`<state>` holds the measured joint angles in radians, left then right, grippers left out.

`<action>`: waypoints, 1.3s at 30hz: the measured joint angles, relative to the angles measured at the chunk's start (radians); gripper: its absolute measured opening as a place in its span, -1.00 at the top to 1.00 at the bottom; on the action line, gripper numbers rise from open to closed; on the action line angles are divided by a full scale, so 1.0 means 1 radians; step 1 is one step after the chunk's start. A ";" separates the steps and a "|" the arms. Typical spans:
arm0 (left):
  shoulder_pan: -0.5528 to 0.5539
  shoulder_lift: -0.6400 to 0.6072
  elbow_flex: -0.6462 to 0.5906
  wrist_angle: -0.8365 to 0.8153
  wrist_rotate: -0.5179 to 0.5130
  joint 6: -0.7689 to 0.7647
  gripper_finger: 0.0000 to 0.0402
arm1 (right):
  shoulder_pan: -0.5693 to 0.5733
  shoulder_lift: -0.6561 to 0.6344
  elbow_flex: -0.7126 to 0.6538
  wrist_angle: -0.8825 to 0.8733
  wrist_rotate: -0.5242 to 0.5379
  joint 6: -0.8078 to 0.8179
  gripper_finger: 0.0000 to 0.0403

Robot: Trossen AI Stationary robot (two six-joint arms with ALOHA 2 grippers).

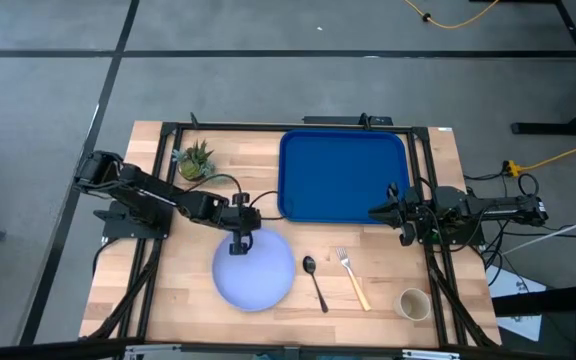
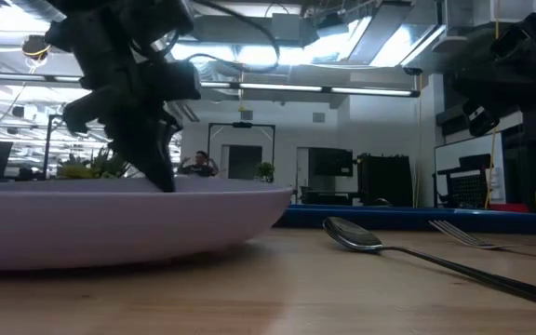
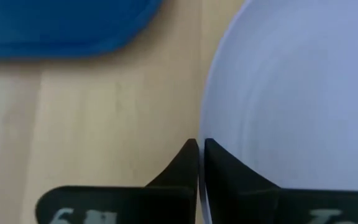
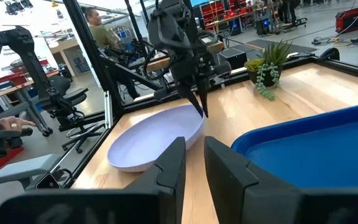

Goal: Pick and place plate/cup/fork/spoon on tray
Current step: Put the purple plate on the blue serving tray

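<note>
The pale lavender plate [image 1: 258, 272] lies on the table's near middle. My left gripper [image 1: 240, 243] is shut on its far left rim and also shows in the low view [image 2: 161, 172]. The blue tray [image 1: 343, 175] sits at the far middle, empty. The dark spoon [image 1: 314, 282] and the tan-handled fork [image 1: 353, 278] lie side by side to the right of the plate. The beige cup [image 1: 413, 302] stands upright near the right front corner. My right gripper [image 1: 376, 213] is slightly open and empty, over the tray's near right rim. My left gripper pinches the plate's rim [image 3: 202, 134] at its far left side, one finger inside the plate [image 3: 229, 174] and one outside [image 3: 179, 171]. The fingers come from above, pointing down, across the rim. The plate's underside [image 2: 110, 251] looks to rest on the table.
A small potted plant [image 1: 195, 160] stands at the far left, behind my left arm. Bare wood lies between the plate and the tray. Black frame rails run along the table's edges. A person [image 4: 98, 25] shows in the room beyond.
</note>
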<state>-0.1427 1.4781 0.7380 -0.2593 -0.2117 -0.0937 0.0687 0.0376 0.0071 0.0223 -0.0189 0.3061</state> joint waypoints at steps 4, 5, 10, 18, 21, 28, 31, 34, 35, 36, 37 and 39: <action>0.032 -0.060 0.003 0.016 0.011 0.023 0.99 | 0.000 0.000 0.000 0.000 0.000 0.000 0.68; 0.041 -0.079 0.008 0.007 0.011 0.025 0.99 | 0.000 0.000 0.000 0.000 0.000 0.000 0.68; 0.106 -0.170 0.057 0.014 -0.021 0.066 0.99 | 0.000 0.000 0.000 0.000 0.000 0.000 0.68; 0.288 -0.171 0.178 0.098 -0.078 0.076 1.00 | 0.000 0.000 0.000 0.007 0.000 0.027 0.68; 0.350 -0.122 0.239 0.096 -0.073 0.056 1.00 | 0.000 0.000 0.000 0.025 0.000 0.050 0.68; 0.426 0.118 0.416 0.098 -0.054 0.019 1.00 | 0.000 -0.001 0.000 0.079 0.000 0.055 0.68; 0.439 0.236 0.496 0.091 0.000 0.019 1.00 | 0.000 -0.001 0.000 0.083 -0.001 0.054 0.68; 0.444 0.334 0.587 0.091 0.050 0.025 1.00 | 0.000 -0.001 0.000 0.081 -0.002 0.053 0.68; 0.444 0.357 0.615 0.088 0.057 0.037 1.00 | 0.000 -0.001 0.000 0.080 -0.002 0.054 0.68; 0.443 0.378 0.640 0.080 0.059 0.050 1.00 | 0.000 -0.001 0.000 0.080 -0.004 0.053 0.68; 0.443 0.398 0.665 0.076 0.060 0.067 1.00 | 0.000 -0.001 0.000 0.080 -0.007 0.053 0.68; 0.443 0.434 0.707 0.077 0.060 0.091 1.00 | 0.000 -0.001 0.000 0.079 -0.008 0.052 0.68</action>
<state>0.3008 1.9124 1.4451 -0.1828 -0.1515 -0.0031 0.0687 0.0368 0.0071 0.1014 -0.0265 0.3584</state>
